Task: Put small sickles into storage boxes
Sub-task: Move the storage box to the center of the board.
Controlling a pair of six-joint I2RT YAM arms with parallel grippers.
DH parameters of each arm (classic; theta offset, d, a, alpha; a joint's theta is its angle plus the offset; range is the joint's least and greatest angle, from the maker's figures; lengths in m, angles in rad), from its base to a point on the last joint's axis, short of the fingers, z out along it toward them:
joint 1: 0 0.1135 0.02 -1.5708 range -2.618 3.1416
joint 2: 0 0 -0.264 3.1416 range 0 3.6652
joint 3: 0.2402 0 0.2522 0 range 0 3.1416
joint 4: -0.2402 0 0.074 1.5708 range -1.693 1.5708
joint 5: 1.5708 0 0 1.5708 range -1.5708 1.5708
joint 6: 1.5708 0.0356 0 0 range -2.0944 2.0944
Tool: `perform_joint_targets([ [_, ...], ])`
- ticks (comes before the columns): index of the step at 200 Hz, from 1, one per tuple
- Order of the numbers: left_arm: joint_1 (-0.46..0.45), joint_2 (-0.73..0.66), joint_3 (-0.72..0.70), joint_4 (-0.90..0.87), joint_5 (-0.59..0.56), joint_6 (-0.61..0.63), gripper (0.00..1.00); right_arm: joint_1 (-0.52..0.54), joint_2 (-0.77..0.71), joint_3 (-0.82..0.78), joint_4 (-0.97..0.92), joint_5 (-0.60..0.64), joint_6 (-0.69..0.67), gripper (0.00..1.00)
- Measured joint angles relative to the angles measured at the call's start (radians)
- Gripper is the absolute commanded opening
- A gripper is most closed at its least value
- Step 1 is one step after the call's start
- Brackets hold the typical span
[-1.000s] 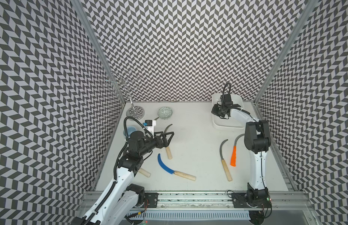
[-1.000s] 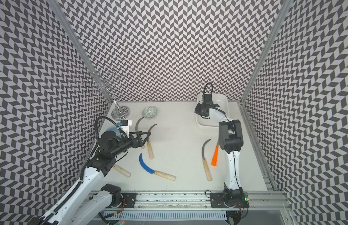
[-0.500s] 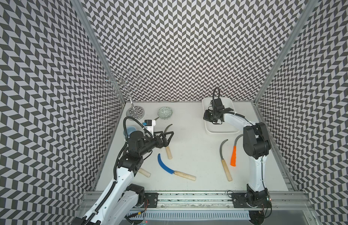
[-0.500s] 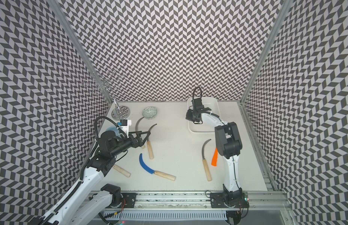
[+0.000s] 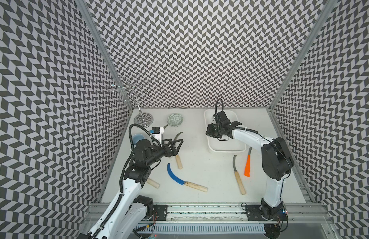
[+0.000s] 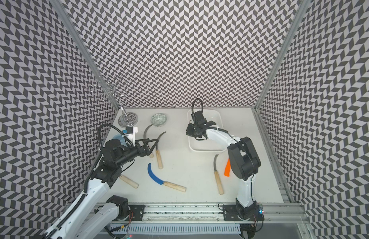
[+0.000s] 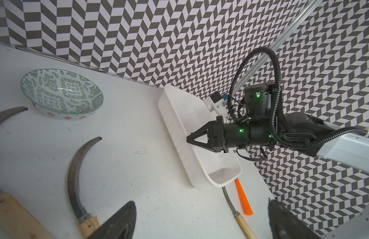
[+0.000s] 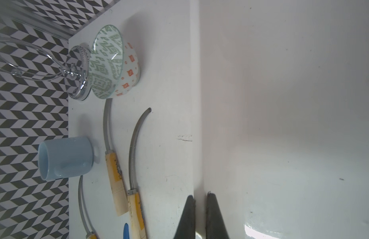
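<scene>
Sickles (image 5: 239, 182) lying flat on table (image 5: 210, 165): mostly grey curved blades, pale wooden handles; blue-bladed sickle (image 5: 175, 175) lower centre, orange-handled sickle (image 5: 247, 166) centre right. White shallow tray (image 5: 238, 140), upper right, left long wall pinched by right gripper (image 7: 188, 141); left gripper (image 5: 175, 141) jaws spread.

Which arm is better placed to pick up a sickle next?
Left. The left gripper is open, right over a grey sickle, while the right gripper is shut on the wall of the white tray, so it is busy.
</scene>
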State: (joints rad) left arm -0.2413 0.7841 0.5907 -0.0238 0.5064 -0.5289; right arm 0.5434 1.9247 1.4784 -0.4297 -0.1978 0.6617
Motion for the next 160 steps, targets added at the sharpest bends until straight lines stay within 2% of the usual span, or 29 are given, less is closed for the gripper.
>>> perform_joint_targets([
  [60, 0.006, -0.040, -0.003, -0.005, -0.005, 0.001, 0.99, 0.139, 0.034, 0.032, 0.011, 0.002, 0.048, 0.00],
  [118, 0.019, -0.047, -0.010, -0.007, -0.008, 0.001, 0.99, 0.225, 0.060, 0.045, 0.013, 0.029, 0.087, 0.00],
  [160, 0.029, -0.047, -0.015, -0.007, -0.008, 0.000, 0.99, 0.269, 0.039, -0.057, 0.078, 0.053, 0.119, 0.00],
])
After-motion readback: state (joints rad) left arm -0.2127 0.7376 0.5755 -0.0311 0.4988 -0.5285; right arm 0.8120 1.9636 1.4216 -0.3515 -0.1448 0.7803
